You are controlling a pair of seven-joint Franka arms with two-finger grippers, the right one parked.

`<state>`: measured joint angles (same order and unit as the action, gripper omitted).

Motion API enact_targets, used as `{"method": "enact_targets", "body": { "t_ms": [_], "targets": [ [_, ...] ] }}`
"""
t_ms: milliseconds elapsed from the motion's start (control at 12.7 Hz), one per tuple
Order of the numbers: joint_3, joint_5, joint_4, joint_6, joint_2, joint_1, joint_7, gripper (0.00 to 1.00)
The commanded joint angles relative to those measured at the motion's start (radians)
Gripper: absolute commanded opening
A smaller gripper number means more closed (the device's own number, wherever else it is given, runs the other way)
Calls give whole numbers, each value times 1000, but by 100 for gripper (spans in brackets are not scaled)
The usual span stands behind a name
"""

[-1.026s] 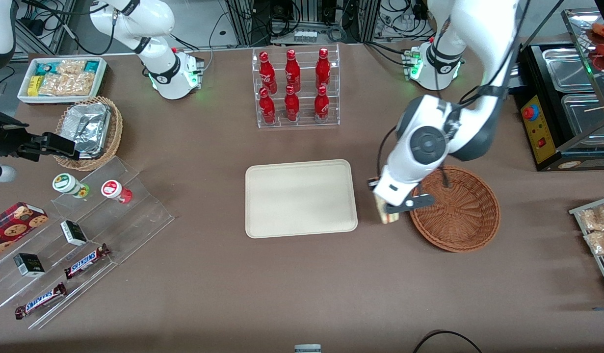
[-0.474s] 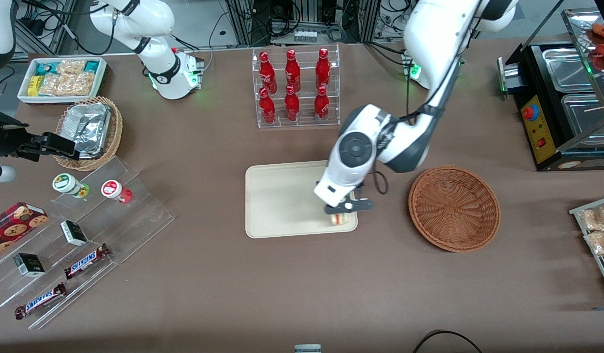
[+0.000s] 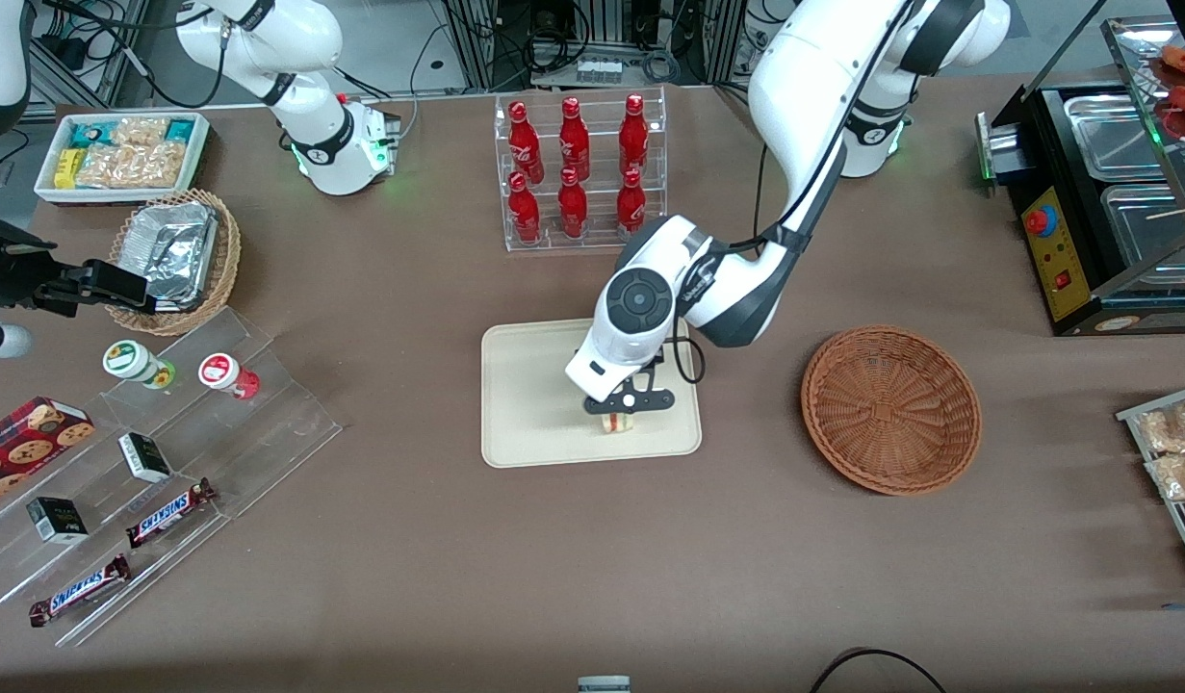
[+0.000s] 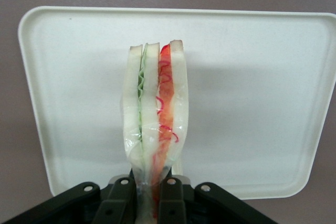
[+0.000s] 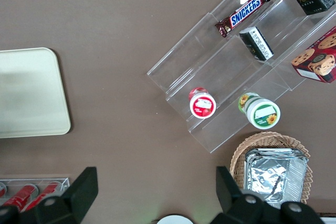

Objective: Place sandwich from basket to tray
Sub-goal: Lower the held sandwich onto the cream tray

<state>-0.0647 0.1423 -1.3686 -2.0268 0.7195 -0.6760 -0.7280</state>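
1. One thing first: my hand (image 4: 149, 195) is clamped on the sandwich (image 4: 152, 124), gripping its narrow end, layers on edge, above the tray (image 3: 525, 385).
2. I'd lower straight down until the wedge touches the tray's floor, then open; its soft wrap looks easy to crush, so no extra squeeze.
3. I'd keep it off the rim nearest the front camera, which looks close.
4. Toward the working arm's end of the counter (image 3: 457, 577), the basket (image 3: 890, 409) holds nothing.

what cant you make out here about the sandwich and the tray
- Front view: the arm and gripper cover most of the sandwich.
- Wrist view: whether the sandwich touches the tray is unclear.
- Wrist view: the basket is out of frame.
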Motion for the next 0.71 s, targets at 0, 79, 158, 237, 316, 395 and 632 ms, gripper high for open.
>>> {"method": "enact_targets", "body": {
  "t_ms": [0, 79, 158, 237, 316, 395, 632],
  "targets": [
    [-23, 19, 84, 8, 69, -5, 2, 0],
    [-24, 19, 104, 10, 95, -5, 2, 0],
    [-26, 19, 112, 8, 110, -7, 2, 0],
    [-26, 19, 111, 8, 115, -7, 2, 0],
    [-33, 17, 112, 8, 121, -7, 2, 0],
    [-34, 17, 112, 5, 124, -7, 2, 0],
    [-34, 17, 114, 2, 133, -7, -13, 0]
  ]
}}
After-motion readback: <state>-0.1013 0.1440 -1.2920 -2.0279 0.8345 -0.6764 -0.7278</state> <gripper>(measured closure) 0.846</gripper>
